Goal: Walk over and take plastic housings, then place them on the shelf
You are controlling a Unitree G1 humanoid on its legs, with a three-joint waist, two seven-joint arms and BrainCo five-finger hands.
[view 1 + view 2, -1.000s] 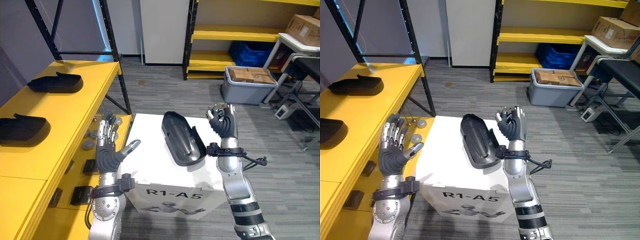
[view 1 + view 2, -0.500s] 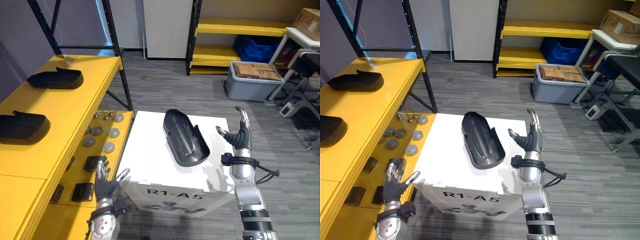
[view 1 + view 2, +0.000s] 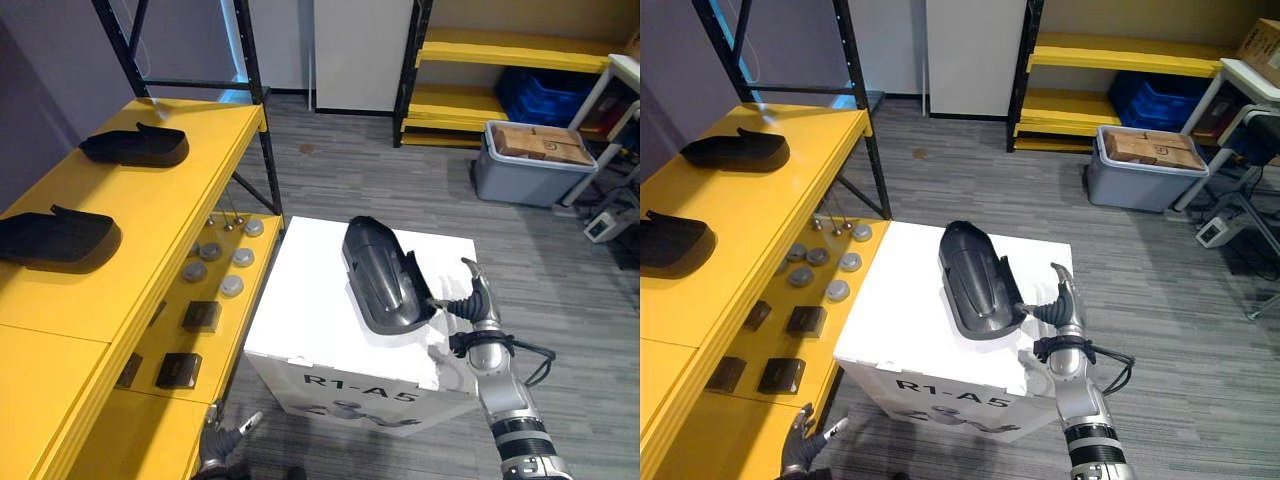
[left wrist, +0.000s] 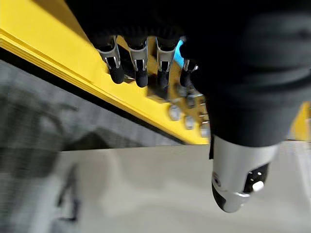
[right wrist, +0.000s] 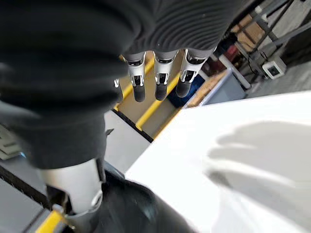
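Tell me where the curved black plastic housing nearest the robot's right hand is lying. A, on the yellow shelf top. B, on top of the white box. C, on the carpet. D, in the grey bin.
B: the black plastic housing lies on top of the white box, with the open right hand close beside its edge.

A plastic housing [image 3: 380, 275] lies on the right half of the box [image 3: 300, 320], with the right hand [image 3: 476, 306] just beside its near right end. Left of the box stands the shelf [image 3: 160, 215], bearing a far housing [image 3: 135, 146] and a nearer housing [image 3: 55, 239]; on its lower level, round parts [image 3: 243, 257] lie behind flat blocks [image 3: 201, 316], and the left hand [image 3: 805, 443] is low in front. Behind the box, well apart, a bin [image 3: 520, 185] sits before a rack [image 3: 470, 100].
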